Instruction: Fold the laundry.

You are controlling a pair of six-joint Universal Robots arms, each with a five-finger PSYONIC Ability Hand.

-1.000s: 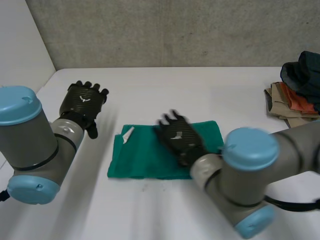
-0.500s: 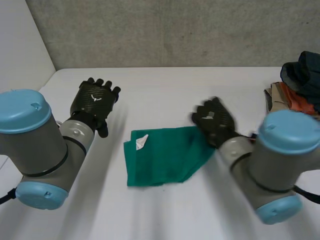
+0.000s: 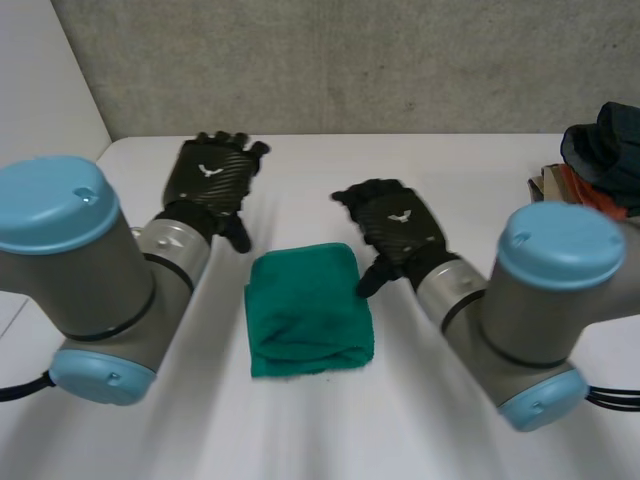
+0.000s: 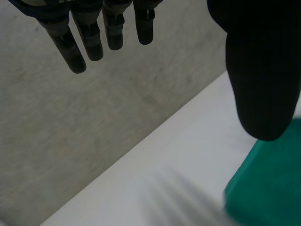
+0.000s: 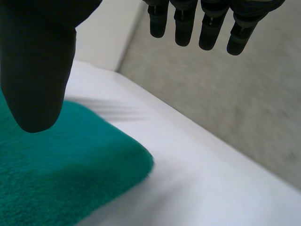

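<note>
Two hands empty: our left hand (image 3: pixel 212 182), upper left of frame, fingers straight & apart; right hand (image 3: pixel 398 228), centre-right, fingers loose, thumb near towel (image 3: pixel 305 310). Towel lies folded mid-frame on table (image 3: pixel 420 440). We judge it done; pile (image 3: pixel 598 170) at right edge prob. not yet folded.

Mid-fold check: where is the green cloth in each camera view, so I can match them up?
Head view: the green cloth lies folded on the table, between the left hand and the right hand.
Left wrist view: a corner of it sits at the thumb's tip.
Right wrist view: it spreads under the thumb, a rounded corner toward the wall.
Shared landmark: the grey wall along the table's far edge.
</note>
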